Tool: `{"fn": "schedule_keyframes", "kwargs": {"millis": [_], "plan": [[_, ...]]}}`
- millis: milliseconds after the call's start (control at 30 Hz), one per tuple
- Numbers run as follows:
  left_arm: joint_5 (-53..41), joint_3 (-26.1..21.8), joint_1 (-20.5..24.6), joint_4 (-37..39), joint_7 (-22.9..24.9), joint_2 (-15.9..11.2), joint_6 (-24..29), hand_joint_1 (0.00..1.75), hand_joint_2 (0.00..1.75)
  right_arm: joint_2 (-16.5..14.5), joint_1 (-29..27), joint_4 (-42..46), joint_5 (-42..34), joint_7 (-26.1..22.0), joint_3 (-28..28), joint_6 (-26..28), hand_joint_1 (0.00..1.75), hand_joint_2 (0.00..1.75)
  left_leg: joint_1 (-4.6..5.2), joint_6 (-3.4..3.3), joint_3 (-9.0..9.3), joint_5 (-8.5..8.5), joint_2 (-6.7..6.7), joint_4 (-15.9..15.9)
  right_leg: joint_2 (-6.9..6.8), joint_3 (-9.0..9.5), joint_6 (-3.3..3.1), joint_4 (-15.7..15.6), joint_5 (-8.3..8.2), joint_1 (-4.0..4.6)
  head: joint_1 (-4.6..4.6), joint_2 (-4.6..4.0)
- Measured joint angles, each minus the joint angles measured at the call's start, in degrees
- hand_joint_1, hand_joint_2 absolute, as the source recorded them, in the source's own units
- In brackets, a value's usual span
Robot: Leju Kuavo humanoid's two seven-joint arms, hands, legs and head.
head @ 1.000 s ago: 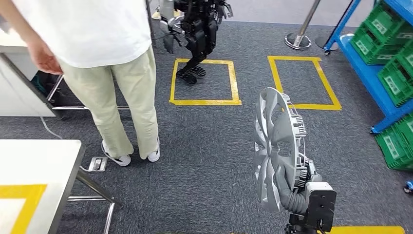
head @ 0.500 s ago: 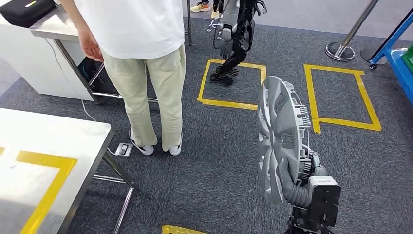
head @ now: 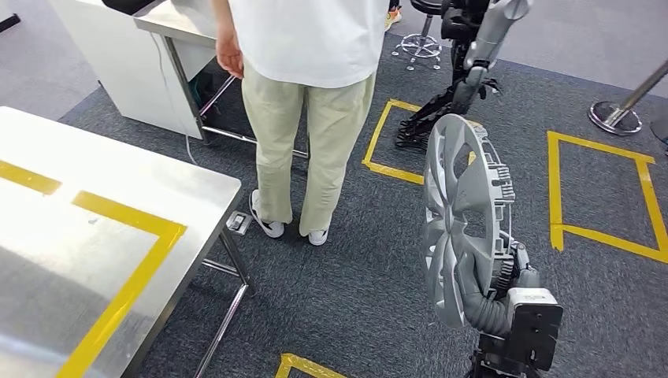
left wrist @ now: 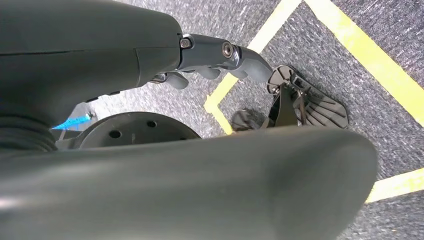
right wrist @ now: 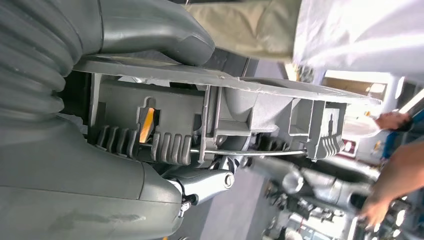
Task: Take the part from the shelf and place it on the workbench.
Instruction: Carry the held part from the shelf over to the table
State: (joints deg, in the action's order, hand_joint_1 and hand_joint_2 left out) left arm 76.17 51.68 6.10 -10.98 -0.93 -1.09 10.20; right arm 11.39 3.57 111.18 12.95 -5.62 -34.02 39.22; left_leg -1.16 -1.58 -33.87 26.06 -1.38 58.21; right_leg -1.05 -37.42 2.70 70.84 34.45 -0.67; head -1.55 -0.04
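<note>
— One part, silver, a spoked wheel cover: held upright on edge, low on the right of the head view, above grey carpet.
— Held how?
— Gripped at its lower rim by the right hand; grey thumb laid across the spoked face, darker fingers tucked behind the ribbed back, as seen from the right wrist.
— And the left hand?
— Hanging low over the carpet, fingers held out nearly straight, nothing between them. Hard to judge how wide, with so much of that view blocked by dark body parts; but open and empty.
— Workbench?
— Off to the left, well apart from the part. Shiny metal top, yellow tape marking a rectangle on it, thin metal legs below.
— Around that?
— Person in a white shirt and beige trousers, back turned, standing between bench and part, beside a white desk. Second robot beyond, dark feet inside a yellow floor square. Another yellow square to the right; chrome post base at the far right.
</note>
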Motion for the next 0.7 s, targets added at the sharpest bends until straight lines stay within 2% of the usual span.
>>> {"fn": "schedule_keyframes", "kwargs": {"millis": [33,67,100,133,167,200,233,267,300,367,400,433,500,533,567,600,633,700], "plan": [[0.0,0.0,0.0,0.0,0.0,0.0,0.0,0.00,0.00,0.0,0.0,0.1,0.0,-0.1,0.1,0.0,1.75,1.75,0.08,-0.12,-0.14,-0.09,-0.71,0.0,0.38,-1.64,-0.03,3.4,1.05,0.00,-0.24,0.00],[-0.1,0.0,0.0,0.0,0.0,0.0,0.0,0.00,0.00,0.0,0.0,0.1,0.0,-0.1,0.3,0.0,1.75,1.75,0.17,-0.19,-0.22,-0.17,-1.44,0.0,0.53,-2.42,-0.15,4.9,1.04,0.01,-0.44,0.00],[-0.1,0.0,-0.1,0.0,0.0,0.0,0.0,0.00,0.00,0.1,-0.1,0.2,0.1,-0.2,0.4,0.0,1.75,1.75,0.25,-0.20,-0.27,-0.24,-2.21,0.1,0.63,-2.19,-0.37,4.2,-0.01,0.03,-0.61,0.00],[-0.2,0.0,-0.1,0.0,0.0,0.0,0.0,0.00,0.00,0.1,-0.1,0.3,0.2,-0.2,0.6,0.0,1.75,1.75,0.31,-0.19,-0.29,-0.33,-2.99,0.1,0.89,-0.91,-0.69,1.4,-1.94,0.05,-0.74,0.00],[-0.3,0.0,-0.1,0.0,0.0,0.0,0.1,0.00,0.00,0.1,0.0,0.4,0.3,-0.3,0.9,0.0,1.75,1.75,0.35,-0.12,-0.30,-0.43,-3.73,0.1,1.69,1.03,-1.11,-2.9,-4.15,0.10,-0.85,0.00],[-0.3,0.0,-0.1,0.0,0.1,0.0,0.1,0.00,0.00,0.1,0.1,0.7,0.5,-0.4,1.1,0.0,1.75,1.75,0.21,0.02,-0.40,-0.59,-4.34,0.1,3.44,2.92,-1.59,-7.0,-5.63,0.00,-0.91,0.00],[-0.3,0.0,-0.1,0.0,0.1,0.0,0.1,0.00,0.00,0.1,0.3,0.9,0.6,-0.4,1.4,0.0,1.75,1.75,0.12,0.24,-0.62,-0.77,-4.98,0.1,5.17,4.46,-1.98,-10.2,-6.61,0.02,-0.89,0.00],[-0.3,0.0,0.0,0.0,0.1,0.1,0.1,0.00,0.00,0.1,0.4,1.1,0.7,-0.5,1.5,0.0,1.75,1.75,-0.10,0.61,-0.95,-1.00,-5.55,0.1,6.50,5.32,-2.24,-12.0,-6.94,0.10,-0.93,0.00],[-0.4,0.0,0.0,0.0,0.1,0.2,0.1,0.00,0.00,0.1,0.5,1.3,0.8,-0.5,1.6,0.0,1.75,1.75,-0.40,1.05,-1.30,-1.27,-6.15,0.0,7.18,5.62,-2.39,-12.6,-6.84,0.22,-0.92,0.00],[-0.4,0.0,-0.1,0.0,0.1,0.2,0.2,0.00,0.00,0.1,0.5,1.6,1.2,-0.4,1.8,0.0,1.75,1.75,-0.70,1.90,-1.94,-1.70,-7.15,-0.1,5.87,5.88,-2.58,-13.3,-7.35,0.42,-1.11,0.00],[-0.4,0.0,-0.1,0.0,0.0,0.2,0.2,0.00,0.00,0.1,0.5,1.7,1.5,-0.3,2.0,0.0,1.75,1.75,-0.59,2.15,-2.41,-1.39,-6.26,0.3,5.07,6.09,-2.74,-13.9,-7.67,0.33,-1.03,0.00],[-0.4,0.0,-0.1,0.0,-0.1,0.1,0.3,0.00,0.00,0.0,0.6,1.8,1.9,-0.2,2.2,0.0,1.75,1.75,-0.41,2.33,-3.29,-0.45,-4.58,1.7,4.12,6.28,-2.97,-14.5,-8.00,0.21,-0.77,0.00],[-0.5,0.0,-0.1,0.0,-0.3,0.1,0.4,0.00,0.00,0.0,1.0,2.0,2.9,0.1,2.3,-0.1,1.75,1.75,-0.13,2.53,-6.27,3.00,-0.44,7.9,2.27,6.35,-3.25,-15.0,-8.32,0.24,0.08,0.00],[-0.5,0.0,0.0,0.0,-0.4,0.1,0.4,0.00,0.00,0.0,1.2,2.0,3.5,0.5,2.4,-0.1,1.75,1.75,-0.16,2.67,-7.94,4.68,0.56,11.7,1.33,6.20,-3.33,-14.9,-8.33,0.31,0.43,0.00],[-0.5,0.0,0.0,0.0,-0.4,0.1,0.4,0.00,0.00,0.1,1.3,2.0,4.2,1.1,2.4,-0.3,1.75,1.75,-0.19,2.81,-9.03,5.62,0.96,14.4,0.40,6.04,-3.33,-14.8,-8.33,0.37,0.63,0.00],[-0.5,0.0,0.0,0.0,-0.5,0.1,0.4,0.00,0.00,0.1,1.5,2.0,5.0,1.7,2.3,-0.4,1.75,1.75,-0.19,2.94,-9.18,5.70,1.14,15.4,-0.49,5.89,-3.32,-14.7,-8.33,0.40,0.78,0.00],[-0.5,0.0,0.0,0.0,-0.4,0.1,0.4,0.00,0.00,0.1,1.7,2.0,5.9,2.4,2.3,-0.7,1.75,1.75,-0.19,3.01,-8.20,4.88,1.28,14.3,-1.32,5.76,-3.27,-14.5,-8.30,0.41,0.95,0.00],[-0.6,0.0,0.0,0.0,-0.2,-0.1,0.3,0.00,0.00,0.0,2.5,2.0,7.8,3.5,2.2,-1.4,1.75,1.75,-0.15,2.92,-3.45,2.21,2.41,6.9,-2.78,5.56,-2.97,-14.0,-8.11,0.40,1.33,0.00]]}}
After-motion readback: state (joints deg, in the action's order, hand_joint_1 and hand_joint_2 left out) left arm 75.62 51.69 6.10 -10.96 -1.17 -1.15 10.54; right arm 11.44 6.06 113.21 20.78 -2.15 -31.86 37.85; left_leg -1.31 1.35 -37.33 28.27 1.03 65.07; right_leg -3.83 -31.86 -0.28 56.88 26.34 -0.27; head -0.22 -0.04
